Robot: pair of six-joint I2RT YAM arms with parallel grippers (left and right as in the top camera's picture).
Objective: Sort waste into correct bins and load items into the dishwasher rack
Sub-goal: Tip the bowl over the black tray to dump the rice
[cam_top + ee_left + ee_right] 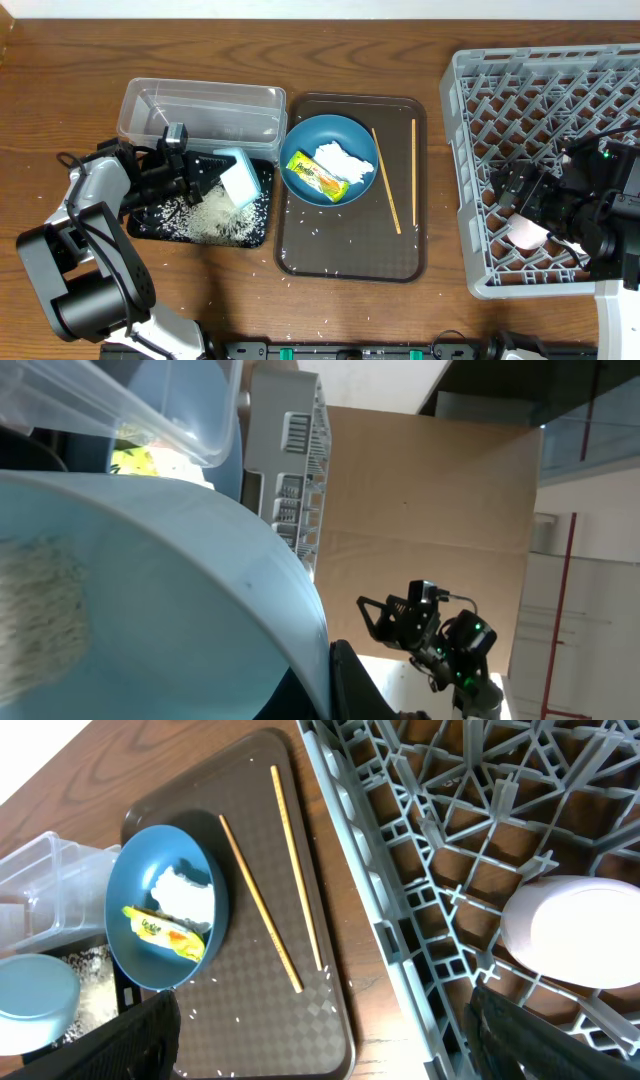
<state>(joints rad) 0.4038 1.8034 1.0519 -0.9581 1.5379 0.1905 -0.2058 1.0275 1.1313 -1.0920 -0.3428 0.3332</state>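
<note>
My left gripper (pixel 205 175) is shut on the rim of the light-blue bowl (pixel 238 180), holding it tilted over the black tray (pixel 140 226), where white rice (pixel 215 215) lies spilled. In the left wrist view the bowl (pixel 180 580) fills the lower left of the frame, with rice (pixel 40 610) still inside and one finger (pixel 335 680) against the rim. The dark-blue bowl (pixel 330 135) holds the wrapper (pixel 315 175) and the tissue (pixel 345 160). Two chopsticks (pixel 386 180) lie beside it. My right gripper (pixel 330 1050) is open over the rack (pixel 540 90), next to a white cup (pixel 585 935).
The clear tub (pixel 200 105) stands behind the black tray. The brown serving tray (pixel 350 255) carries the dark-blue bowl, the chopsticks and scattered rice grains. A few grains lie on the wooden table by the tray's front. The white cup is in the rack.
</note>
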